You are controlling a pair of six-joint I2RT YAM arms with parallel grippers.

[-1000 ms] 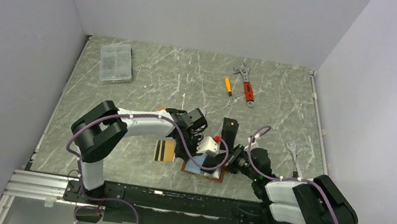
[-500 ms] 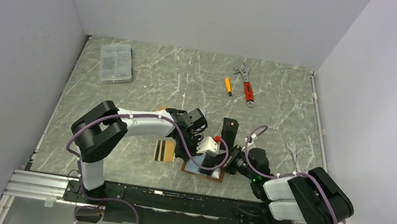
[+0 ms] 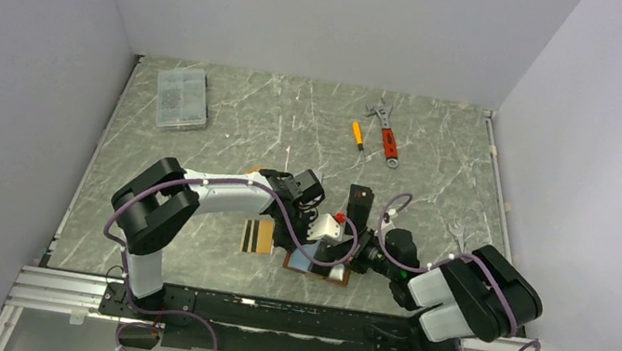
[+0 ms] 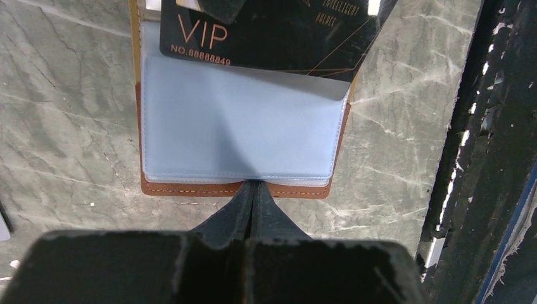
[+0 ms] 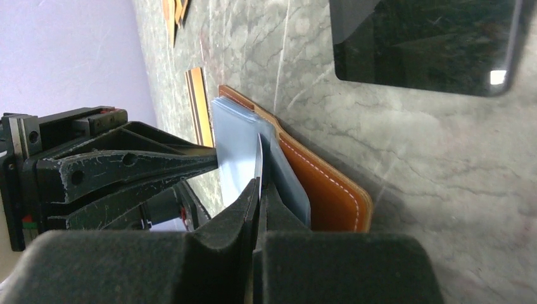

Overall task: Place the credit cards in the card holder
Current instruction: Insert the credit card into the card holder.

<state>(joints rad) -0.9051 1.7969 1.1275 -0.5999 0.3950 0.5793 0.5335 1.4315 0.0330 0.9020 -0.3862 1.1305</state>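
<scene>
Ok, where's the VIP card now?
In the left wrist view, the black VIP card sits at the top, its edge meeting the clear sleeve of the card holder, held by the right pincer.

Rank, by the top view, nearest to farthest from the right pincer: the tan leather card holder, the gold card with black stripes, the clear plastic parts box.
From the right pincer, shut on a black VIP card:
1. Tan leather card holder: right at its tips.
2. Gold card with black stripes: left of the holder.
3. Clear plastic parts box: far back, on the left.
</scene>
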